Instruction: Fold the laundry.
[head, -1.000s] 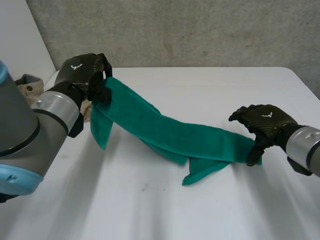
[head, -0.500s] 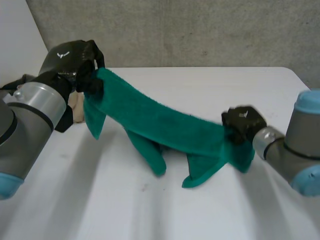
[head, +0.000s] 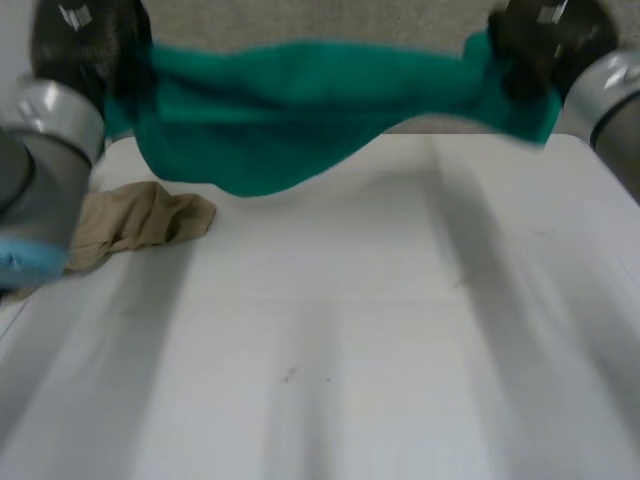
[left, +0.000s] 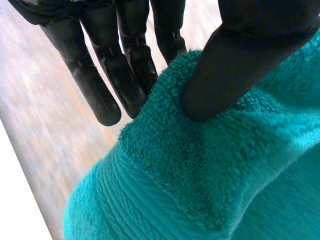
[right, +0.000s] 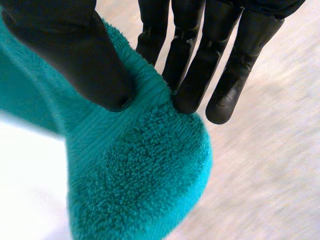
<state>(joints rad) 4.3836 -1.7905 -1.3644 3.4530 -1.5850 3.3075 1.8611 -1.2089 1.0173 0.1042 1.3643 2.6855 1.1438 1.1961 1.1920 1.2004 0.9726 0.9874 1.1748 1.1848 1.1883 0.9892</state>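
A green terry towel (head: 300, 110) hangs stretched in the air above the far part of the white table (head: 350, 330), sagging in its middle. My left hand (head: 85, 35) holds its left end high up; in the left wrist view the thumb (left: 240, 55) pinches the towel (left: 200, 170) against the fingers (left: 115, 65). At the towel's right end my right hand (head: 540, 35) is up at the same height. There the thumb (right: 75, 55) presses a corner of the towel (right: 135, 175) against the fingers (right: 200, 60).
A crumpled beige cloth (head: 135, 225) lies on the table at the left, under the towel's left end. A grey wall (head: 320, 20) stands behind the table.
Both hands have risen high and moved apart, lifting the towel off the table and stretching it between them. The right hand has pinched the towel's right end.
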